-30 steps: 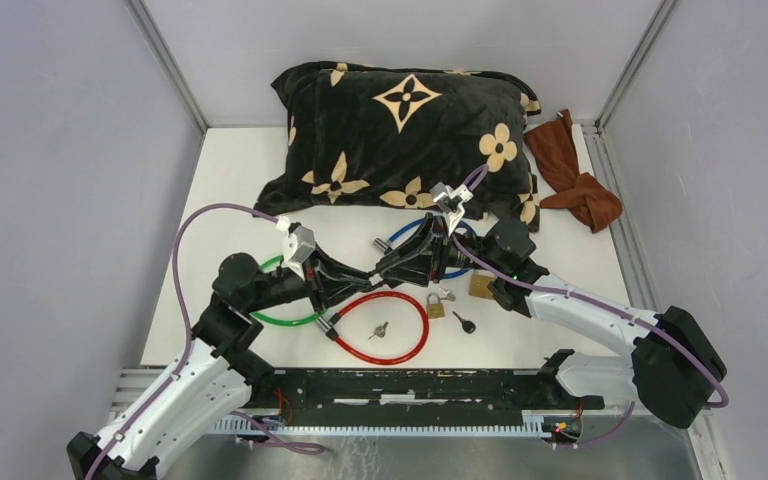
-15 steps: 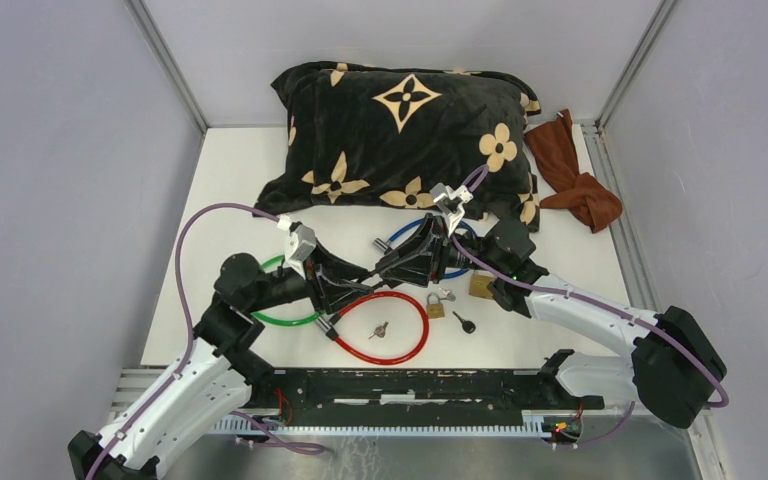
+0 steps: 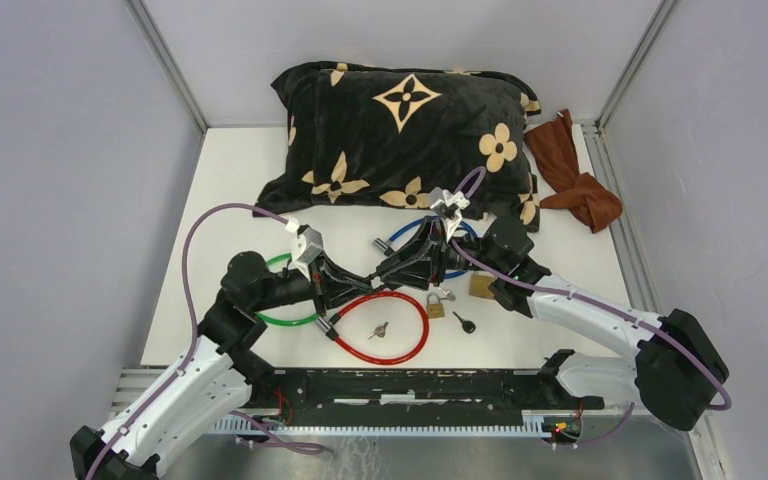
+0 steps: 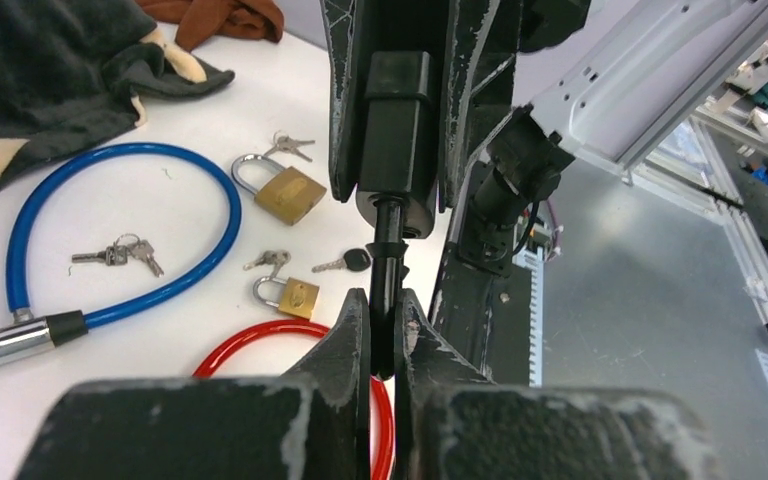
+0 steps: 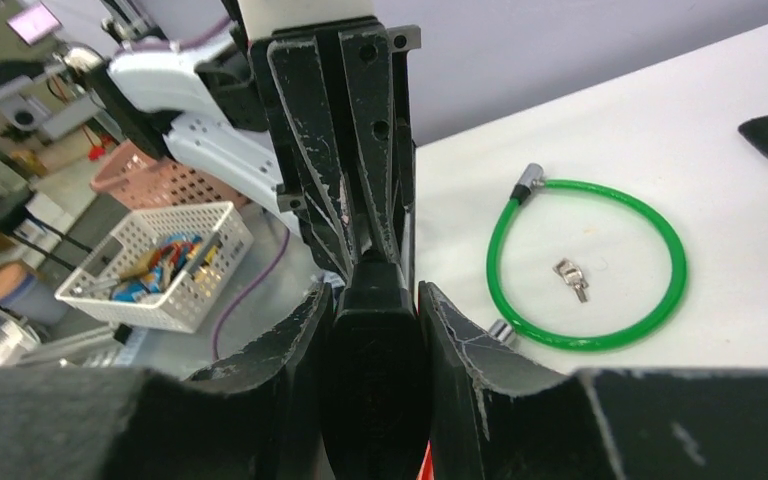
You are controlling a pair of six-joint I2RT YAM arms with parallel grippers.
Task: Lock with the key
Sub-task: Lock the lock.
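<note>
My right gripper point(image 3: 390, 268) is shut on a black lock body point(image 4: 397, 130) and holds it above the table; the body fills the space between its jaws in the right wrist view point(image 5: 375, 370). A black key point(image 4: 387, 250) sticks into the lock's round end. My left gripper point(image 3: 358, 284) is shut on the key's head point(image 4: 385, 335), and the two grippers meet tip to tip. A red cable loop point(image 3: 405, 302) lies on the table below them.
Near the grippers lie a blue cable lock point(image 4: 110, 240) with keys inside it, two brass padlocks point(image 4: 282, 195) point(image 4: 295, 297), a black-headed key point(image 3: 463, 322) and a green cable loop point(image 5: 585, 265). A black flowered pillow point(image 3: 400, 130) and brown cloth point(image 3: 570, 170) lie at the back.
My left arm has moved slightly down. The right gripper has barely moved. The left has just closed on the key; the right stays on the lock.
</note>
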